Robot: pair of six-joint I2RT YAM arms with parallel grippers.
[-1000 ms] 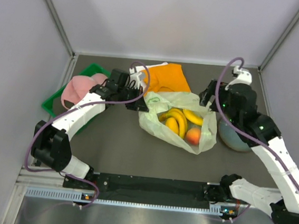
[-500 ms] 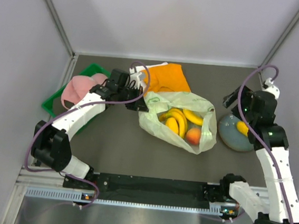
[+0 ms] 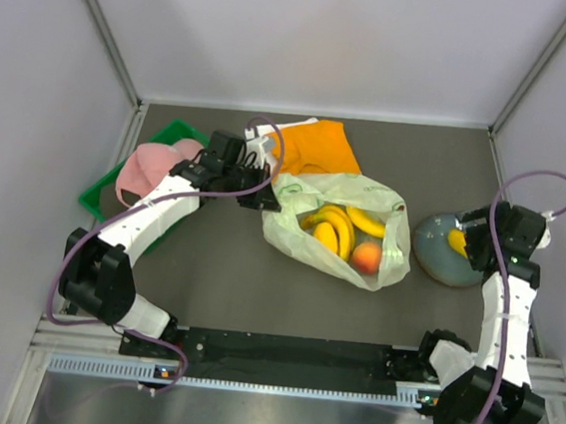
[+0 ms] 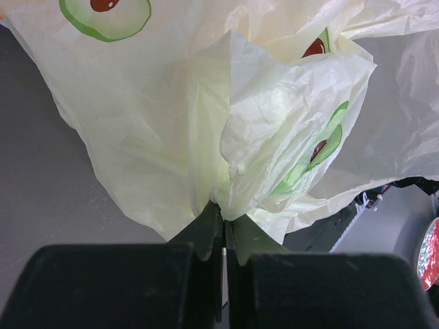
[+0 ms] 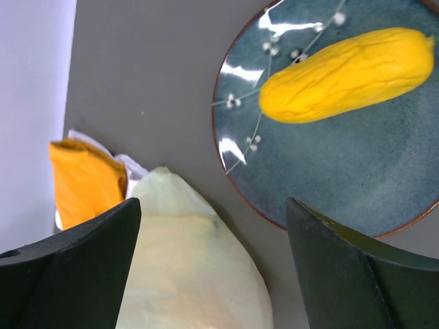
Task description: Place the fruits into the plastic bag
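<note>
Contents: plastic bag [image 3: 286, 234] holds bananas [image 3: 334, 227]; plate [image 5: 384, 151] holds one yellow fruit [image 5: 346, 74].
Bag mid-table, orange-pink fruit [image 3: 365, 257] inside too. Left wrist view alone shows left gripper [image 4: 223, 229] pinched tight on bag's edge; right gripper [image 5: 212, 233] gapes wide over plate.

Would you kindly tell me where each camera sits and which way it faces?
Top external: above, behind the bases, looking down on the table; left arm, right arm show.
Left wrist: on its arm, facing the plastic bag pinched in the shut left gripper.
Right wrist: on its arm, looking down between the open right gripper's fingers at the plate's yellow fruit.
Shared: top and right wrist show plate, bag, orange cloth.
</note>
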